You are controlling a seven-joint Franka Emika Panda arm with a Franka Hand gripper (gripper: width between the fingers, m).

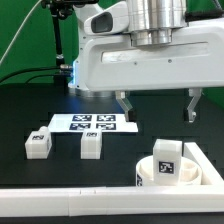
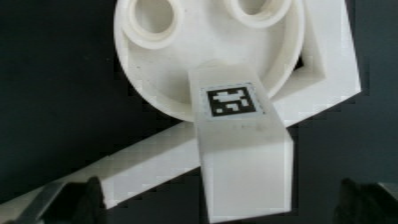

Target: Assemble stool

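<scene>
The round white seat [image 1: 150,176] lies at the exterior view's lower right, against the corner of the long white L-shaped bar [image 1: 60,202]. One tagged white leg [image 1: 165,160] stands upright on it. Two loose legs [image 1: 38,144] [image 1: 92,146] lie on the black table in front of the marker board. My gripper [image 1: 159,108] hangs open and empty above the seat. In the wrist view the seat [image 2: 178,45] shows two holes. The tagged leg [image 2: 235,130] rises from it between my spread fingers [image 2: 71,203].
The marker board [image 1: 92,123] lies behind the two loose legs. The L-shaped bar runs along the table's front and up the exterior view's right side [image 1: 193,152]. It bends around the seat's edge in the wrist view [image 2: 143,165].
</scene>
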